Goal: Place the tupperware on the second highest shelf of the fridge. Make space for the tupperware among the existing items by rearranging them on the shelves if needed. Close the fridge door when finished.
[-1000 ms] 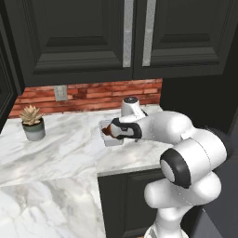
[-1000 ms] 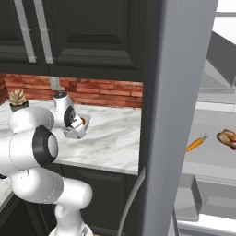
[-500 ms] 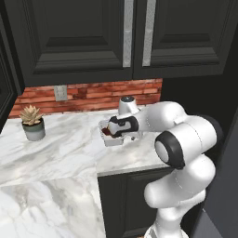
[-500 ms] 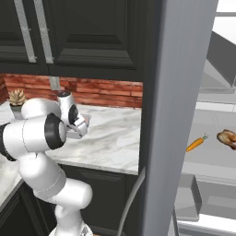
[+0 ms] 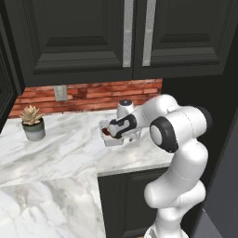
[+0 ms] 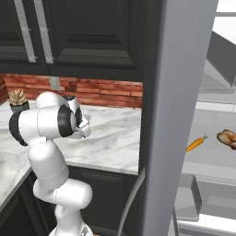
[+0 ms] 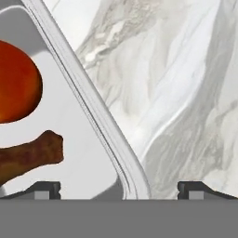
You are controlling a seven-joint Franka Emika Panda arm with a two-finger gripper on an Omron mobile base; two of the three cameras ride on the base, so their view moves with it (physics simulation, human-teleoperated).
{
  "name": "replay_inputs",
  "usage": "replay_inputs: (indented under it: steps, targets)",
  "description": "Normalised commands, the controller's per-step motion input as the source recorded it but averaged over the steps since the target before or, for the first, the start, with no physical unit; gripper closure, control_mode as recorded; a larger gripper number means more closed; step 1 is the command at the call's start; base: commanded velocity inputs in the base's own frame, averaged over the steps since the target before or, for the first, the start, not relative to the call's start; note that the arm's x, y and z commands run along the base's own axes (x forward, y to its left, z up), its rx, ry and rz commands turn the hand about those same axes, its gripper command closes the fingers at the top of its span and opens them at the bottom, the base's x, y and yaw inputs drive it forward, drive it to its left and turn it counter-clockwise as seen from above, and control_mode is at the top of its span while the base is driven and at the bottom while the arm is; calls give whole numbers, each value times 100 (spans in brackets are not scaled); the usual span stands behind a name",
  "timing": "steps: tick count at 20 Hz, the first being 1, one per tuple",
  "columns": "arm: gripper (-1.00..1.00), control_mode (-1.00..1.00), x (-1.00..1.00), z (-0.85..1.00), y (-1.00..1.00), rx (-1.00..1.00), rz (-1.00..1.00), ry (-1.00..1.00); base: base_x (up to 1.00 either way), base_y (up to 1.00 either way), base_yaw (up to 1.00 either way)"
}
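Arm swung nearer, jaws straddling tupperware rim

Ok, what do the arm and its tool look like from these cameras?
The arm is glossy white, built of rounded, bulbous segments with dark round caps at the joints. The wrist section near the tool carries a dark band. No loose cables or markings show. In the hand view the tool ends in two small dark, blocky finger tips.
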Motion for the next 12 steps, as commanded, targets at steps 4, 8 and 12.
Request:
replay_inputs:
  steps: [4,8,12]
  targets:
    - [-100,-100,26,-39,0,0,0,0,0,0,0]
    - [100,-100,16,-33,4,0,0,0,0,0,0]
    - [100,-100,0,0,0,0,0,0,0,0,0]
